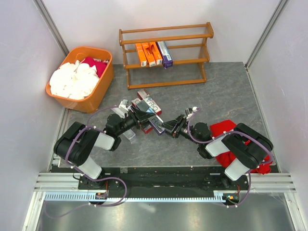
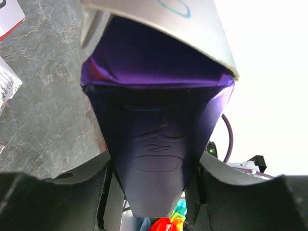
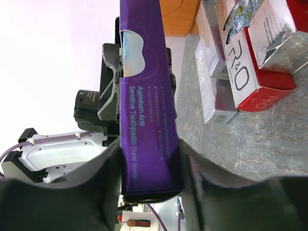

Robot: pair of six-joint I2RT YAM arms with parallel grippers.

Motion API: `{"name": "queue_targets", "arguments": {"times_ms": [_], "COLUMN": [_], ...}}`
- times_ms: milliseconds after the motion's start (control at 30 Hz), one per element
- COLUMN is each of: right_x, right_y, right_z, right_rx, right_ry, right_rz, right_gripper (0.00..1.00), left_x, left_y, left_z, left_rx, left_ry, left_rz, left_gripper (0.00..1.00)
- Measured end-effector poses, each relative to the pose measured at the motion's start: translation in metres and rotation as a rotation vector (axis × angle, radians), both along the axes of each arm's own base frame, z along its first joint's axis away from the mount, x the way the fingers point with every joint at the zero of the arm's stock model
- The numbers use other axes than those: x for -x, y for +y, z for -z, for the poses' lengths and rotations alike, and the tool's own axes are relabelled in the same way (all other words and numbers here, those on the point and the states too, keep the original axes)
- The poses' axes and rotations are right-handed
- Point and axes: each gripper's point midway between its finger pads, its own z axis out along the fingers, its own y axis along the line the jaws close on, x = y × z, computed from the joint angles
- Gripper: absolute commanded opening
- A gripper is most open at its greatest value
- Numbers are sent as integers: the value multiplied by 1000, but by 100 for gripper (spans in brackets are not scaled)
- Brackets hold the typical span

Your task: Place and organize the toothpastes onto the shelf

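Note:
Both grippers hold one purple toothpaste carton [image 1: 157,126] just above the table's middle. My left gripper [image 1: 143,120] is shut on one end [image 2: 154,144], with its fingers [image 2: 72,192] pressed to both sides. My right gripper [image 1: 172,128] is shut on the other end [image 3: 149,120]. The wooden shelf [image 1: 166,33] stands at the back. Its middle tier holds orange cartons [image 1: 144,54] and a purple-and-white carton [image 1: 165,53]. Several red-and-silver and silver cartons [image 1: 146,103] lie in a pile just behind the grippers, and they also show in the right wrist view [image 3: 255,72].
An orange plastic tub [image 1: 103,84] of white and red cloths stands at the back left. A red cloth [image 1: 224,132] lies under the right arm at the front right. Grey walls close in both sides.

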Motion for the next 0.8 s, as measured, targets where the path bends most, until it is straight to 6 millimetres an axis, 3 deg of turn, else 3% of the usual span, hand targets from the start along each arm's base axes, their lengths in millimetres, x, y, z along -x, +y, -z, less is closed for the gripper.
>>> {"name": "queue_targets", "arguments": {"times_ms": [67, 200, 333, 433, 567, 800], "right_x": [0, 1, 2, 2, -4, -54], "right_y": [0, -1, -3, -6, -15, -60], "right_z": [-1, -3, -16, -31, -36, -43], "right_rx": [-3, -2, -16, -34, -22, 30], "right_ry": [2, 4, -26, -69, -96, -132], "right_rz": [0, 0, 3, 15, 41, 212], "right_gripper": [44, 40, 39, 39, 39, 40], "left_x": [0, 0, 0, 0, 0, 3], "left_y": [0, 0, 0, 0, 0, 1], "left_z": [0, -3, -6, -7, -11, -6], "left_rx": [1, 7, 14, 16, 25, 18], "left_ry": [0, -12, -18, -23, -42, -28], "left_rz": [0, 1, 1, 1, 1, 2], "left_gripper": [60, 86, 100, 100, 100, 100]}}
